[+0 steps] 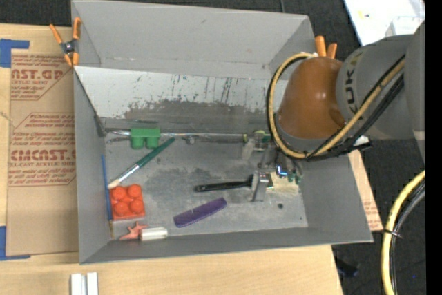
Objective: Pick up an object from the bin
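My hand (pixel 261 184) sits low at the right end of the black stick (pixel 222 186), middle of the bin (pixel 193 38). Can't tell if it's spread or pinching tbh. I'd straddle the stick square b4 closing, then lift straight.

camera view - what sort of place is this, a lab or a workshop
Probably a robotics lab rigged for bin-picking trials: a grey metal bin holds small loose things such as an orange block and a purple strip, and a robot arm reaches in, its pincer beside a black stick.

Robot lab: KUKA arm (pixel 384 76), grey metal bin (pixel 186 34).
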Tool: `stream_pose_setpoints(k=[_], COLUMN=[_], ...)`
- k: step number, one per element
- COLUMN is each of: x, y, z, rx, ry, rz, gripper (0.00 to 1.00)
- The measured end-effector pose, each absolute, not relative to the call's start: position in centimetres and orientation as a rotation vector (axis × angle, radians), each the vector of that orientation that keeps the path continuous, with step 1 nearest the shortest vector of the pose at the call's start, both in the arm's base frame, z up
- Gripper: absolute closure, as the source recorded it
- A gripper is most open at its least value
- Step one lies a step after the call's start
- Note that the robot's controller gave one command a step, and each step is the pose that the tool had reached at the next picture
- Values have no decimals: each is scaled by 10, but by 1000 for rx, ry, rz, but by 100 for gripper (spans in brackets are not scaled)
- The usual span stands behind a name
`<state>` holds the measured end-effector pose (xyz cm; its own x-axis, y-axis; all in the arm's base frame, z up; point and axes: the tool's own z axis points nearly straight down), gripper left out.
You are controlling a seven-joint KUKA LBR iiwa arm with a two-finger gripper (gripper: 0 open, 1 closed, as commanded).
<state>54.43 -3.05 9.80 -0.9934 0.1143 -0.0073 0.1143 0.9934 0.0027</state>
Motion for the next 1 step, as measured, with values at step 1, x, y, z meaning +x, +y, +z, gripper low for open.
stream_pose_setpoints(k=[1], x=[532], y=[39], z=[70], rx=[344], ry=[3113], rz=[11], gripper=[100])
